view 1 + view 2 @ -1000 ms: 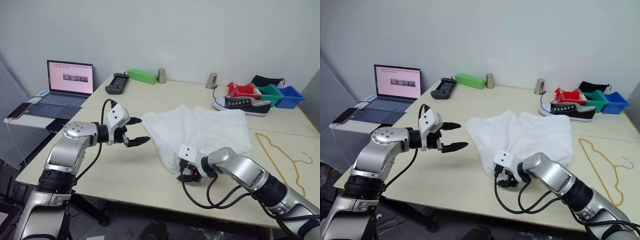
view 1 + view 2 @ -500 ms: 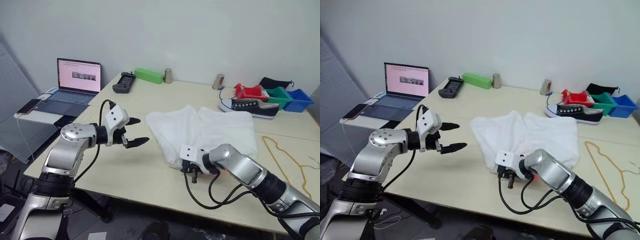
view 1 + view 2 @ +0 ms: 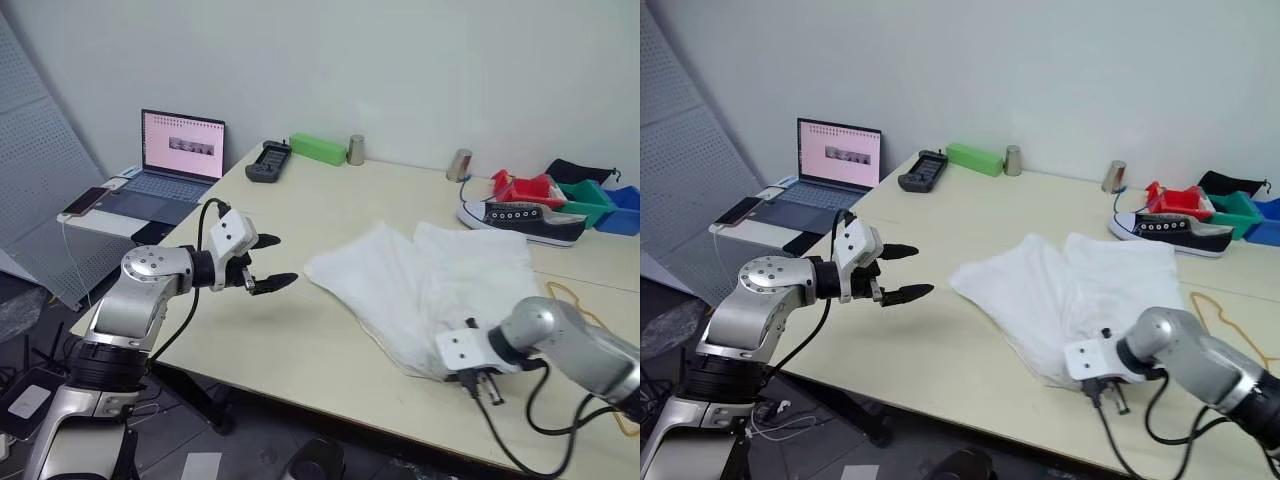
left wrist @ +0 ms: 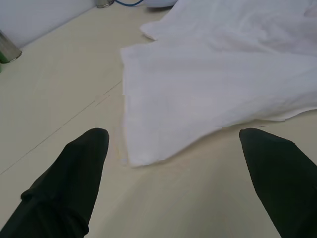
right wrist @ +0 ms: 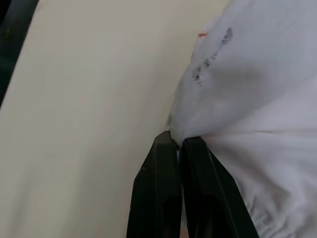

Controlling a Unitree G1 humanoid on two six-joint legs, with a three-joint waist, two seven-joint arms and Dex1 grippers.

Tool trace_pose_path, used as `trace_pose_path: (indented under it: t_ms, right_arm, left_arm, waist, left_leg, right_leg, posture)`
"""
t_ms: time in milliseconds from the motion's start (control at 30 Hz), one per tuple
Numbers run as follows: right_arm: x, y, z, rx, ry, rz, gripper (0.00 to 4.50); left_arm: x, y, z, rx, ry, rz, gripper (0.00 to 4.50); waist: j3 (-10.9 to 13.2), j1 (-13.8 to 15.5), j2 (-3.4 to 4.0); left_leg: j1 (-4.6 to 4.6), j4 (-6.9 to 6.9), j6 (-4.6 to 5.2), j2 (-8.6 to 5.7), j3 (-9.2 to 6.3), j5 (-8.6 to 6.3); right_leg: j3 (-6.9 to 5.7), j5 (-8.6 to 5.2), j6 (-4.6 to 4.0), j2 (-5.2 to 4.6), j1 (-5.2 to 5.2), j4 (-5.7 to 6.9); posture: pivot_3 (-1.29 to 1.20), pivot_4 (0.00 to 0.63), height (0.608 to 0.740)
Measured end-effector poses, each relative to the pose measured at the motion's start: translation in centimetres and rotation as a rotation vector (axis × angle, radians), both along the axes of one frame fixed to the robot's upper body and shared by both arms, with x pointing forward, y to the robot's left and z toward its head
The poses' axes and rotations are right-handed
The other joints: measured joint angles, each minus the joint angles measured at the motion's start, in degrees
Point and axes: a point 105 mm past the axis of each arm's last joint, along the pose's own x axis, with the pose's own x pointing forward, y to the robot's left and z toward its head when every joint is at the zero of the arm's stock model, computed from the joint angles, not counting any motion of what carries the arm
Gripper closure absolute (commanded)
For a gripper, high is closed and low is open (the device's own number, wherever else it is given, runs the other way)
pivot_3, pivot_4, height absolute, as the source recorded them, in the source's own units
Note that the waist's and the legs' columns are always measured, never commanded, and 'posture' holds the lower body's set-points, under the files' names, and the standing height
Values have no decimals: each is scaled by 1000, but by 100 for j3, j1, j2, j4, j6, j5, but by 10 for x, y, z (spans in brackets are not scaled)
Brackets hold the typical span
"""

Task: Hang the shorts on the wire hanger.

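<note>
The large white thin-fabric shorts (image 3: 430,290) lie spread and rumpled on the pale beige bench (image 3: 300,345), their near edge pinched between the closed fingers of our right gripper (image 5: 177,145), which clamps the cloth close to the bench's front edge. The thin yellowish-tan wire hanger (image 3: 570,293) rests flat on the bench just past the shorts on our right, partly hidden behind our right arm. Our left gripper (image 3: 268,262) hovers above the bench near the shorts' left edge, its two black fingers (image 4: 74,168) spread wide and empty. Farther back sit a black-and-white canvas sneaker (image 3: 522,218) and an open grey laptop (image 3: 170,165).
</note>
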Motion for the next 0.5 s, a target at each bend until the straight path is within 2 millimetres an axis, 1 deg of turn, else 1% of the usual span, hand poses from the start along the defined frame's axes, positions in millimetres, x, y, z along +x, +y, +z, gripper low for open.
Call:
trace_pose_path:
  t_ms: [100, 200, 267, 333, 400, 433, 500]
  right_arm:
    - [-8, -39, 1, -102, 37, -24, 4467]
    - [-15, -65, 2, -161, 78, -49, 4467]
    - [-17, -76, 1, -183, 82, -60, 4467]
    - [-17, -82, 2, -194, 83, -68, 4467]
    - [-17, -83, 2, -194, 75, -71, 3980]
    - [-15, -82, 2, -185, 69, -75, 3875]
    - [-12, -72, 2, -139, 60, -92, 3345]
  left_arm:
    - [0, 0, -1, -2, 0, -3, 0]
    - [1, 0, -2, -4, -2, -6, 0]
    - [1, -1, -2, -8, 0, -8, 0]
    - [2, -2, -4, -9, 6, -15, 0]
    - [3, -6, -6, -8, 10, -27, 0]
    - [4, -7, -6, -9, 11, -32, 0]
    - [4, -11, -6, -12, 10, -44, 0]
  waist:
    - [3, 0, 8]
    - [3, -1, 10]
    - [2, -7, 12]
    - [0, -14, 17]
    - [-1, -21, 18]
    - [-1, -33, 18]
    - [0, -62, 19]
  left_leg:
    - [-25, 35, 0, 8, -3, -9]
    - [-35, 40, -1, 7, -5, -9]
    - [-37, 40, -2, 9, -5, -9]
    - [-38, 40, -2, 8, -6, -9]
    - [-41, 40, -2, 7, -6, -9]
    - [-43, 40, -2, 7, -6, -9]
    - [-45, 41, -3, 8, -10, -9]
  right_leg:
    - [-18, 0, 0, 0, -8, 2]
    - [-29, 0, -1, -3, -11, 1]
    - [-32, -1, -2, -12, -12, 2]
    - [-35, -1, -4, -12, -13, 3]
    - [-40, -1, -4, -12, -13, 2]
    - [-42, -1, -4, -11, -13, 2]
    - [-45, -2, -6, -12, -12, 3]
  posture:
    - [446, 0, 740]
    - [428, 0, 740]
    - [422, 0, 740]
    - [413, 0, 740]
    - [405, 0, 740]
    - [403, 0, 740]
    - [395, 0, 740]
